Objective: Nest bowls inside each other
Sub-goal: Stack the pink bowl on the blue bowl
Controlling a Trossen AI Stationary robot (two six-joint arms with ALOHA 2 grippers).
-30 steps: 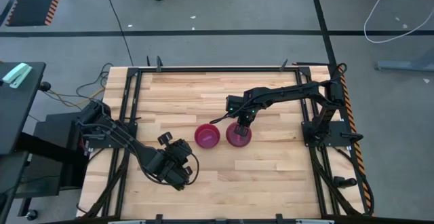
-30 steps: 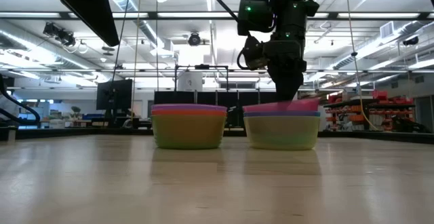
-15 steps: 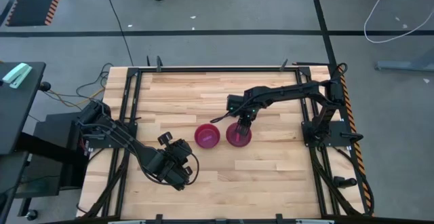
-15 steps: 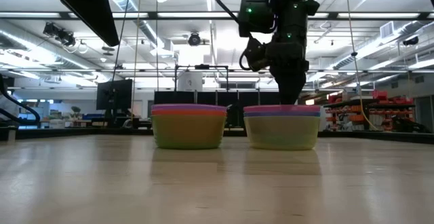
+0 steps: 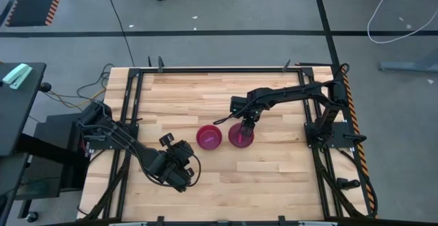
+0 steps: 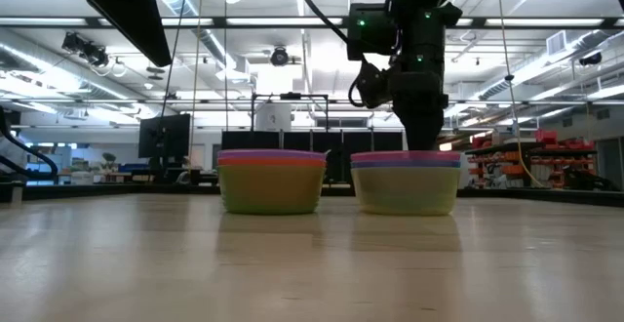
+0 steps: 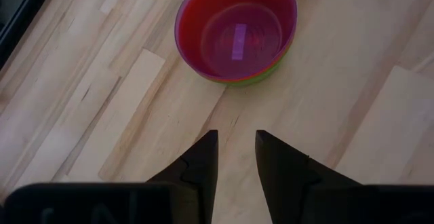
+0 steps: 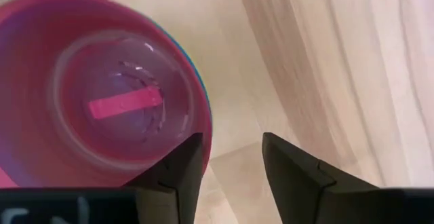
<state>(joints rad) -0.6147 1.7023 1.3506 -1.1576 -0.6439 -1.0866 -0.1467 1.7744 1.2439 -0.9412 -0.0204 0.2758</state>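
Two stacks of nested bowls stand side by side mid-table on their bases. The left stack (image 5: 208, 137) (image 6: 271, 181) also shows in the left wrist view (image 7: 236, 30). The right stack (image 5: 241, 137) (image 6: 406, 181) is topped by a pink bowl (image 8: 102, 108). My right gripper (image 5: 245, 125) (image 8: 230, 156) hangs open over the right stack's far rim, with one finger over the bowl's inside and the other outside it. My left gripper (image 5: 183, 159) (image 7: 236, 139) waits open and holds nothing, near the table's front left, pointing at the left stack. My right gripper points down at the pink bowl's far rim (image 8: 201, 125), one finger (image 8: 184, 166) inside the rim and the other outside. I cannot tell whether either finger touches the bowl. The bowl sits level in the stack.
Bare wooden tabletop (image 5: 274, 178) lies around both stacks. Black frame rails (image 5: 130, 116) run along the table's left and right sides, and the right arm's base (image 5: 328, 127) stands at the right edge.
The pink bowl sat tilted on the right stack, one side raised under my right gripper. That side has dropped, and the bowl now lies level, nested in the stack. My right gripper has stayed over the bowl's rim.
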